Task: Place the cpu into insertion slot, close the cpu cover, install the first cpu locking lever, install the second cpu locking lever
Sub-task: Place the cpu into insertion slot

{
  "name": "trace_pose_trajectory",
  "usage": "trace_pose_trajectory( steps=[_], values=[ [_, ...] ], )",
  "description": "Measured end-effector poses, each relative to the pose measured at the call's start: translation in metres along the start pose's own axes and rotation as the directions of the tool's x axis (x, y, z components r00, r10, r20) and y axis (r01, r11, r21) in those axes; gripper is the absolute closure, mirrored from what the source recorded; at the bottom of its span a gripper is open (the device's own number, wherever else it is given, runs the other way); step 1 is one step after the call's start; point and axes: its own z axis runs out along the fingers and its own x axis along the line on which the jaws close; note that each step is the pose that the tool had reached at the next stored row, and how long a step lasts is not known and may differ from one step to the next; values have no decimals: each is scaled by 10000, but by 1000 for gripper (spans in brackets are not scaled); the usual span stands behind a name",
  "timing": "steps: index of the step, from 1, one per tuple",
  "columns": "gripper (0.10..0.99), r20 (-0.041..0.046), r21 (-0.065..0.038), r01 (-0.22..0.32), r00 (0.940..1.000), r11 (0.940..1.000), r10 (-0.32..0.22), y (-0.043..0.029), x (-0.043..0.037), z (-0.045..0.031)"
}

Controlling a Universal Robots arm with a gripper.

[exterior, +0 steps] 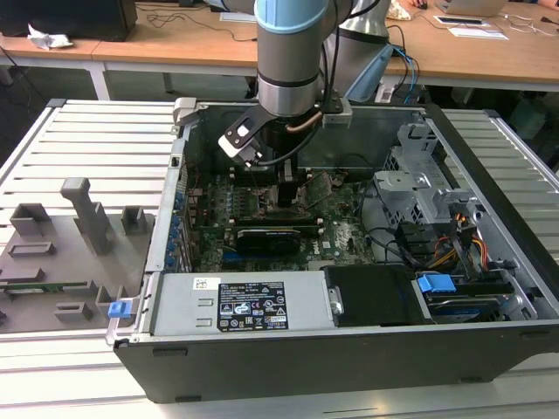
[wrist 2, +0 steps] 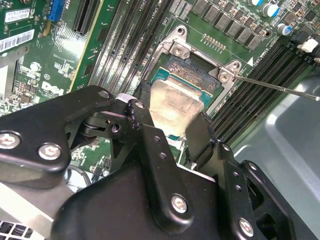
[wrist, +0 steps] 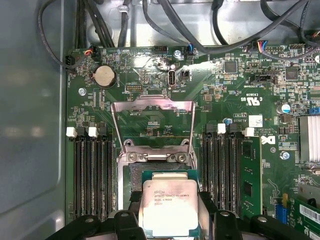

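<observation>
Cpu [wrist 2: 175, 100], a flat square chip with a silver top, sits between the two black fingers [wrist 2: 150, 135] of the gripper [wrist 2: 171, 112], which is narrowed onto its opposite edges and holding it. In both wrist views the chip is right over the square black slot [wrist: 137, 175] on the green board [wrist: 225, 100], its edges lined up with the frame. Whether it is already seated or just above cannot be told. The cover [wrist: 150, 103], a thin metal plate with a large window, stands swung open on the far side of the slot, so the socket is bare. A thin metal rod [wrist 2: 280, 87] sticks out from one corner of the frame, raised off the board. Long black memory slots [wrist: 92, 170] run on both sides of the socket, and a round coin battery [wrist: 105, 76] lies beyond the open plate. In the exterior view, at the exterior view's left, a grey tray [exterior: 70, 236] with moulded holders rests on a slatted table [exterior: 96, 131]. Just beside it to the right is the open computer case [exterior: 349, 349], with a grey power box [exterior: 236, 305] along its near side. The arm [exterior: 293, 52] comes down from above into the middle of the case, over the board. At the exterior view's right are metal drive cages [exterior: 428, 192] and a bundle of coloured wires [exterior: 463, 249].
</observation>
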Motion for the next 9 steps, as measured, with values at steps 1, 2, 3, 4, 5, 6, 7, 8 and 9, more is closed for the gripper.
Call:
trace_pose_trajectory(
  steps=[1, 2, 3, 4, 5, 6, 7, 8, 9],
  values=[
    [561, 1, 0, -1, 10000, 10000, 1, -1, 2, 3],
    [561, 1, 1, -1, 10000, 10000, 1, -1, 4, 6],
    [561, 1, 1, -2, 10000, 10000, 2, -3, 6, 10],
    [561, 1, 1, 0, 10000, 10000, 0, -4, 6, 14],
    [561, 1, 1, 0, 10000, 10000, 0, -5, 7, 18],
    [561, 1, 0, 1, 10000, 10000, -1, -6, 8, 23],
    [561, 2, 1, 0, 10000, 10000, 0, -6, 9, 26],
    [561, 3, 1, -1, 10000, 10000, 1, -7, 13, 36],
    [561, 2, 1, -1, 10000, 10000, 1, -8, 17, 43]
  ],
)
